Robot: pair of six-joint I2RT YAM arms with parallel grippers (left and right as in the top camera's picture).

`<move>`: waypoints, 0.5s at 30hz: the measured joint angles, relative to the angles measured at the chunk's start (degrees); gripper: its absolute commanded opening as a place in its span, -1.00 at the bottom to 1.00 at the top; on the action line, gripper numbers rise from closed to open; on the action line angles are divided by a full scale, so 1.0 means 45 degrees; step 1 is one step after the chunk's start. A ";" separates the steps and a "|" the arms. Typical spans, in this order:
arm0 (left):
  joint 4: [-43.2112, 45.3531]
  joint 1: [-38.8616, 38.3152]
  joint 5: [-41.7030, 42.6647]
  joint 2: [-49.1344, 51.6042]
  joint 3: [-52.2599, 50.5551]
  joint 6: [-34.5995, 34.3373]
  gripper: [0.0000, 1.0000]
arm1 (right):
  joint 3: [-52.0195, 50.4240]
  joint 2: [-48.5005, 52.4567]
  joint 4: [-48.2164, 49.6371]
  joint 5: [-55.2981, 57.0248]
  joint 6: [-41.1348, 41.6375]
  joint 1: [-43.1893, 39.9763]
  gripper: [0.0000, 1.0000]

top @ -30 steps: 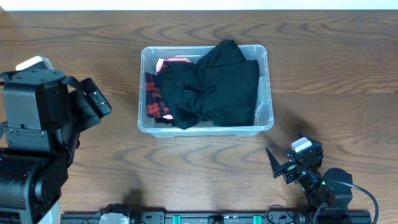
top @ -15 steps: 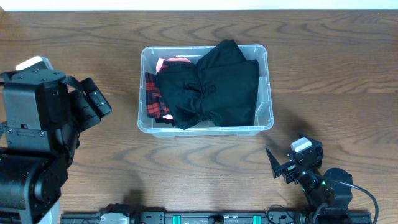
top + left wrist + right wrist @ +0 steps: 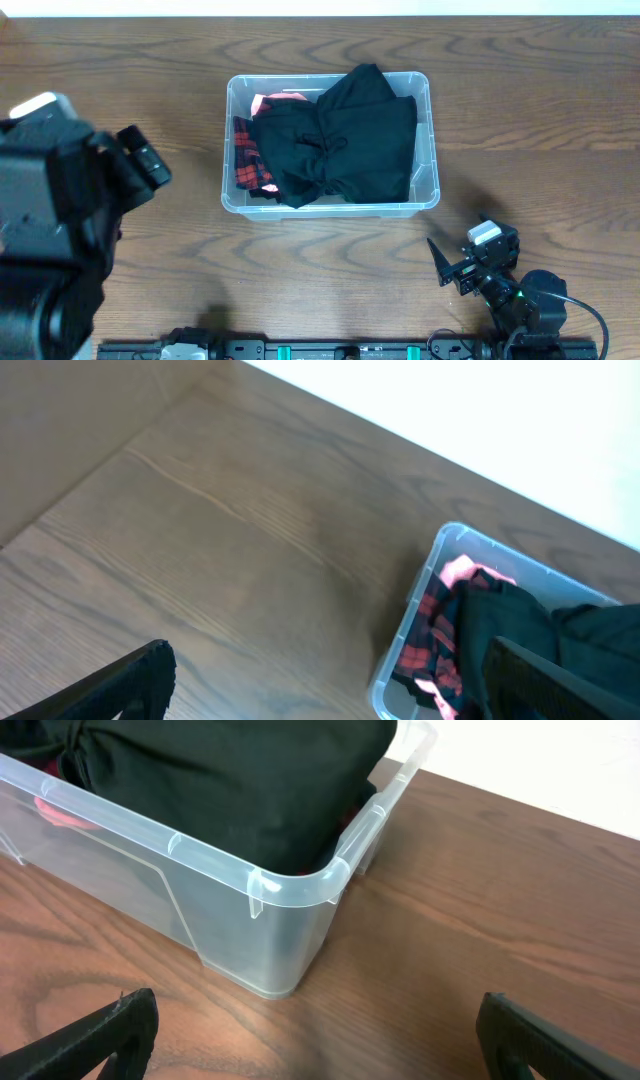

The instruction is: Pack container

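Wood-grain table (image 3: 520,100). Container (image 3: 330,208) mid-table, unmoved. Black garment (image 3: 350,140) and red plaid cloth (image 3: 245,165) lie inside exactly as half second ago. Left arm (image 3: 50,200) just shifted, now blurred in overhead, probably pulling back. Left gripper (image 3: 345,685) fingers spread, empty, well left of container. Right gripper (image 3: 325,1038) spread, empty, unmoved near container's front corner. Judgement: packing looks done, nothing left on table to load.
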 measured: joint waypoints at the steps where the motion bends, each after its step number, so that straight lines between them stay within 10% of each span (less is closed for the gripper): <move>1: 0.0141 0.0126 0.0107 -0.0291 -0.0165 0.0238 0.96 | 0.0000 0.0000 0.0000 0.0000 0.0000 0.0000 0.98; 15: 0.6285 0.1404 0.3837 -0.5455 -0.7164 0.5119 0.96 | -0.0010 -0.0044 0.0010 -0.0005 0.0000 0.0000 0.99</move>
